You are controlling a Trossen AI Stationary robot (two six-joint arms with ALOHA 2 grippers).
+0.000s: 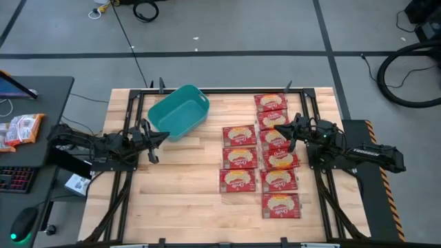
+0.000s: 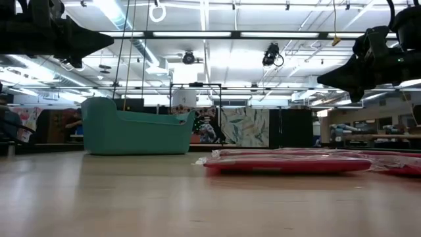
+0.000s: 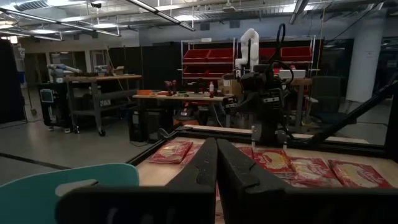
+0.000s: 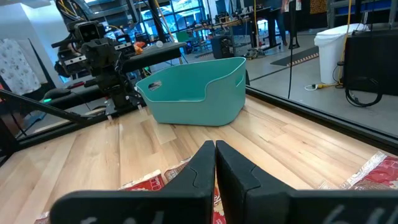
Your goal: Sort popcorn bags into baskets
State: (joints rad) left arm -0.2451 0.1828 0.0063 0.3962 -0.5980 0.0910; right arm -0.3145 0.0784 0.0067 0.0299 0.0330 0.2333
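Nothing has gone into the teal basket (image 1: 179, 111) yet, as far as one can see from above: its inside looks bare, and it sits toward the far left part of the wooden desk (image 1: 186, 193). The red popcorn bags (image 1: 262, 155) all lie flat on the right half of the desk, in two rough columns, some touching or overlapping at the edges. So the job looks to be at its very start, with the first pick not yet made.

The right gripper (image 1: 279, 129) hangs above the desk over the longer column of bags, its fingers pressed together and holding nothing. The left gripper (image 1: 165, 135) waits beside the near edge of the basket, also raised off the desk, fingers pressed together and empty.

The next move, I'd say, falls to the left arm: spread its fingers, drop onto a bag and get an edge of it. That's the tricky bit, since the packets lie flat and close together, so one at the column's edge seems the easier choice.
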